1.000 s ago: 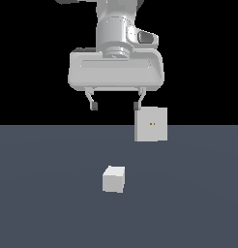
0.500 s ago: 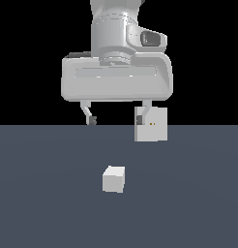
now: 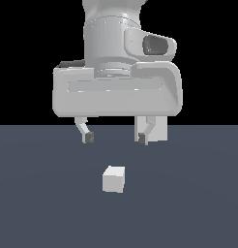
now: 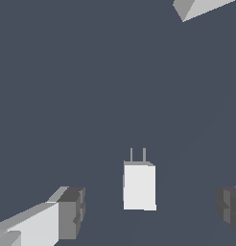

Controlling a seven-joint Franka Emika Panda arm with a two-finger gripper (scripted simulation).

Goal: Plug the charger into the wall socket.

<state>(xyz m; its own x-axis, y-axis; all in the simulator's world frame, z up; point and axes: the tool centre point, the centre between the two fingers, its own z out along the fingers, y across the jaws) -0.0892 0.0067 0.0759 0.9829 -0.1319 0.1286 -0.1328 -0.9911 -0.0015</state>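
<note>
Pincer (image 3: 114, 137) lowered, now covers wall socket (image 3: 159, 131) | spread above charger (image 3: 113, 179)

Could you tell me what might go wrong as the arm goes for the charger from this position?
The open pincer hangs above the charger, which in the wrist view sits nearer one finger, so an uncentred descent could knock it aside. Two thin prongs stick out of the charger; a skewed grasp could tilt them. The wall socket is largely hidden behind the hand, so alignment is hard to check.
</note>
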